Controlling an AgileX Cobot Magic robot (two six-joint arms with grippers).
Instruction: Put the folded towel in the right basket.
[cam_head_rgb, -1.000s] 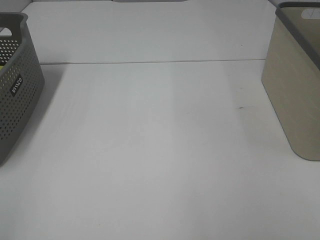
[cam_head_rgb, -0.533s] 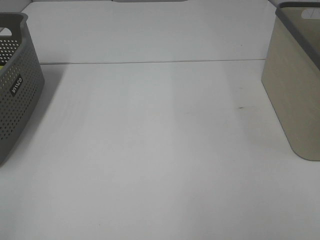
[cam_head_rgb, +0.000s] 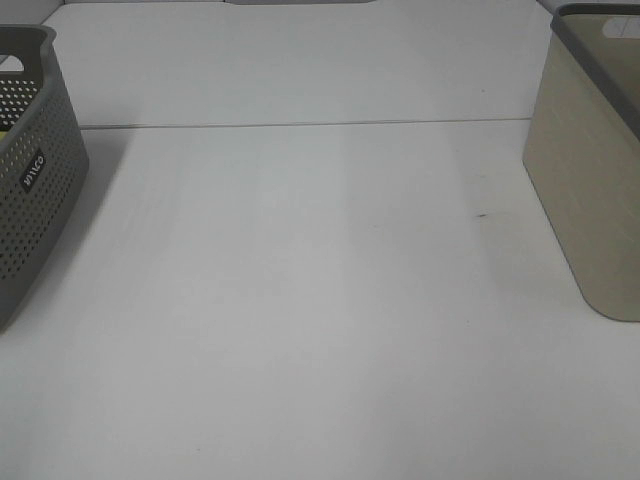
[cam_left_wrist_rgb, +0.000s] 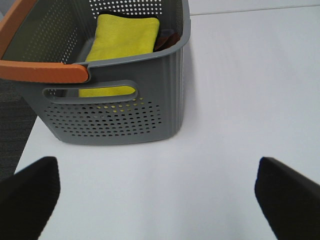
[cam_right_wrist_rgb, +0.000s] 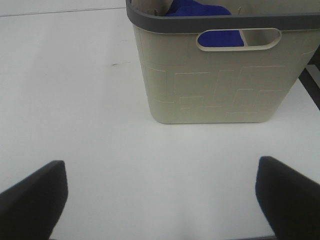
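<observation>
From the high camera I see the grey basket (cam_head_rgb: 30, 170) at the far left edge of the table (cam_head_rgb: 300, 300), perforated, with a small label on its side. The beige basket (cam_head_rgb: 590, 180) stands at the far right edge, with a dark grey rim. A small dark mark (cam_head_rgb: 482, 214) sits on the tabletop not far from the beige basket. Neither arm shows in this view.

On my left wrist camera, the left gripper (cam_left_wrist_rgb: 160, 192) hangs over the table with its jaws spread wide and nothing between them. Ahead of it is the grey basket (cam_left_wrist_rgb: 125, 110), which has an orange handle (cam_left_wrist_rgb: 40, 70). Inside lies the yellow towel (cam_left_wrist_rgb: 120, 42), folded flat, with something dark (cam_left_wrist_rgb: 167, 39) tucked just beside it that I cannot make out.

On my right wrist camera, the right gripper (cam_right_wrist_rgb: 162, 192) is likewise released, jaws wide apart and empty, over bare table. In front of it stands the beige basket (cam_right_wrist_rgb: 220, 75). A blue cloth (cam_right_wrist_rgb: 200, 10) lies inside, showing above the rim and through the handle slot.
</observation>
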